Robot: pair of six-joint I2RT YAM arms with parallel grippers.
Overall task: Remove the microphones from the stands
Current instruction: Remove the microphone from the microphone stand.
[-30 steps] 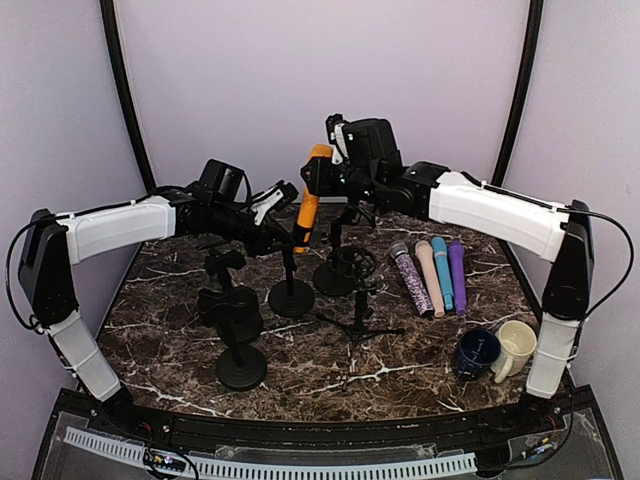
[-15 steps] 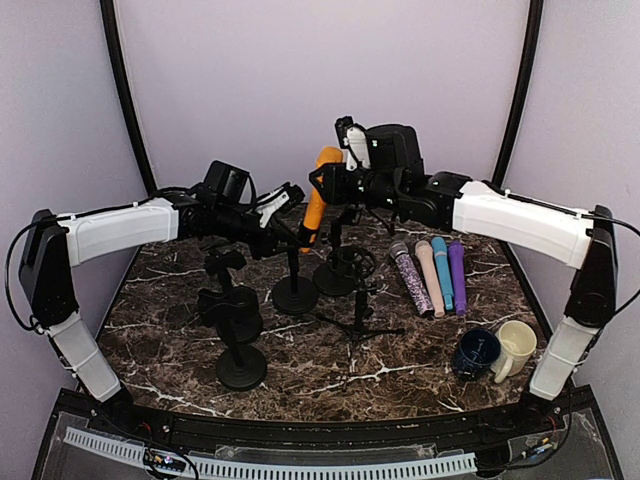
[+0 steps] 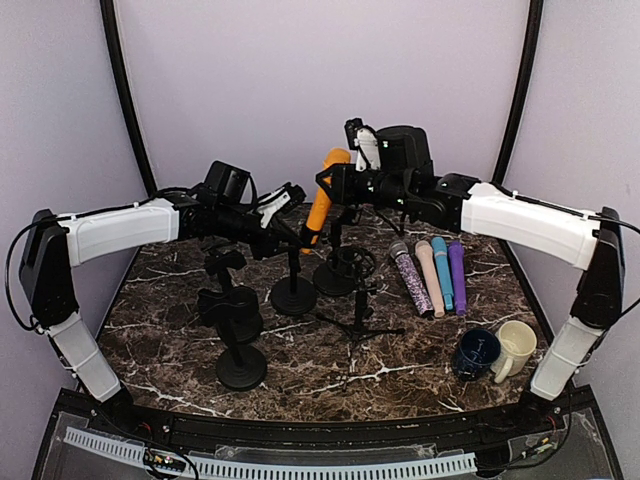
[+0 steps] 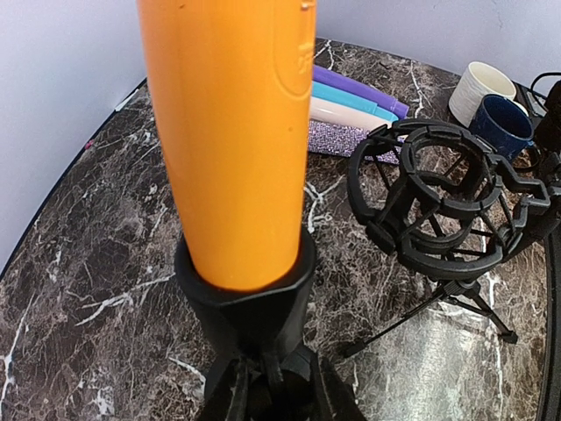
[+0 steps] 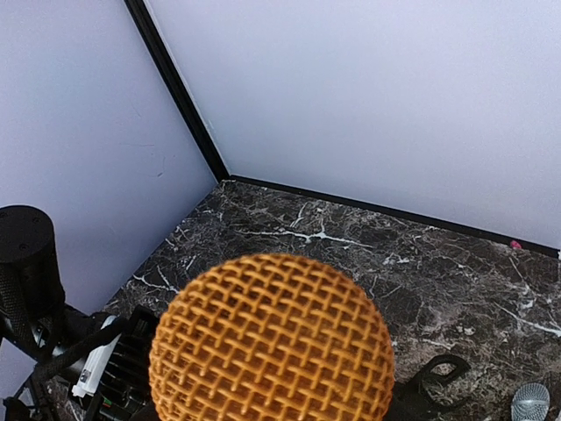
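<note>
- Looking across from the overhead view, I am seeing the orange microphone (image 3: 318, 210) leaning over the back-middle of the table (image 3: 180, 330), between the two arms and above the stand (image 3: 293, 296).
- Left wrist view is showing what the overhead one is not: the handle's lower end sitting in the stand's black clip (image 4: 245, 298), with a shock mount (image 4: 438, 206) just beside it.
- Right wrist view is giving only the mesh head (image 5: 272, 346), filling its bottom edge.
- Right gripper (image 3: 332, 187) is clasping the microphone's upper handle, though its fingers are hiding behind the head in its own view.
- Left gripper (image 3: 286, 228) is pinching narrowly on the stand's stem under the clip; black on black is making the contact hard to read.
- Long axis is running steeply, head pointing up and toward the right arm, tail pointing down into the clip.
</note>
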